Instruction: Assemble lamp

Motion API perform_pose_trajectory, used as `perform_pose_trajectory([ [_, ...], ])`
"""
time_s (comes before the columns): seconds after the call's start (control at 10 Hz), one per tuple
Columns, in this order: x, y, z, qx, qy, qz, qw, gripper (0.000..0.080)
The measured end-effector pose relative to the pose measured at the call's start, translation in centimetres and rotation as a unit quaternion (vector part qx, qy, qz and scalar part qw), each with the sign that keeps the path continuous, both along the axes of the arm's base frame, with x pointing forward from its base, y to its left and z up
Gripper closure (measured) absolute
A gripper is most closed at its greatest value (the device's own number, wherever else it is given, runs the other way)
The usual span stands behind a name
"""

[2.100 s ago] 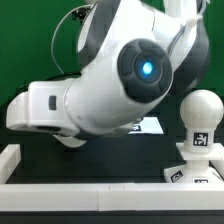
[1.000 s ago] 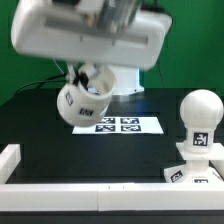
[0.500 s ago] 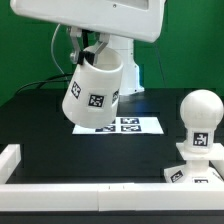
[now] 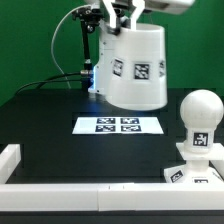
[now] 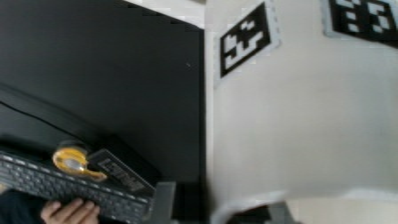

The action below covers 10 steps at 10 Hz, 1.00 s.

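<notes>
The large tapered white lamp shade (image 4: 136, 66) with square tags hangs upright in the air, above the table's back middle. My gripper (image 4: 123, 14) is shut on its upper rim. In the wrist view the shade (image 5: 299, 110) fills the right half of the picture, and my gripper (image 5: 215, 205) grips its wall, with one grey finger (image 5: 166, 198) outside. The rounded bulb (image 4: 201, 118) stands on the small base (image 4: 196, 171) at the exterior view's right, apart from the shade and lower than it.
The marker board (image 4: 120, 125) lies flat on the black table under the shade. A white rail (image 4: 70, 188) runs along the front edge and the exterior view's left corner. In the wrist view a keyboard (image 5: 63, 180) shows beyond the table edge.
The arm has swung up and toward the exterior view's right with the shade. The shade has turned from tilted to upright and has risen. The bulb and base have not moved.
</notes>
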State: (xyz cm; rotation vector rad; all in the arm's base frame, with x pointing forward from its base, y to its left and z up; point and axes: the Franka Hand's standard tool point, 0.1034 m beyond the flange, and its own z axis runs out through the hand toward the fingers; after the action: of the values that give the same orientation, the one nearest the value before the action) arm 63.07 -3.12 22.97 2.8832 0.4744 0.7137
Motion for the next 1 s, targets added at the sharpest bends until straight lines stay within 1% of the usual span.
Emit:
perform_pose_trajectory([
  [0.1, -0.1, -0.8, 0.0, -0.005, -0.030, -0.002, 1.000, 0.0757],
  [0.2, -0.5, -0.5, -0.5, 0.000, -0.013, -0.004, 1.000, 0.0757],
  [0.3, -0.4, -0.1, -0.2, 0.004, -0.014, -0.007, 1.000, 0.0757],
  [0.4, -0.3, 1.6, 0.7, 0.017, -0.021, -0.016, 0.999, 0.0757],
  [0.5, -0.4, 2.4, 1.8, 0.020, -0.026, -0.009, 0.999, 0.0757],
  [0.6, -0.5, 2.7, 2.7, 0.028, -0.021, -0.014, 0.999, 0.0757],
  [0.7, -0.3, 3.7, 3.9, 0.042, -0.022, -0.024, 0.999, 0.0757],
  [0.8, -0.2, 5.1, 4.3, 0.051, -0.025, -0.031, 0.998, 0.0757],
  [1.0, -0.1, 7.5, 3.6, 0.069, -0.022, -0.047, 0.996, 0.0757],
])
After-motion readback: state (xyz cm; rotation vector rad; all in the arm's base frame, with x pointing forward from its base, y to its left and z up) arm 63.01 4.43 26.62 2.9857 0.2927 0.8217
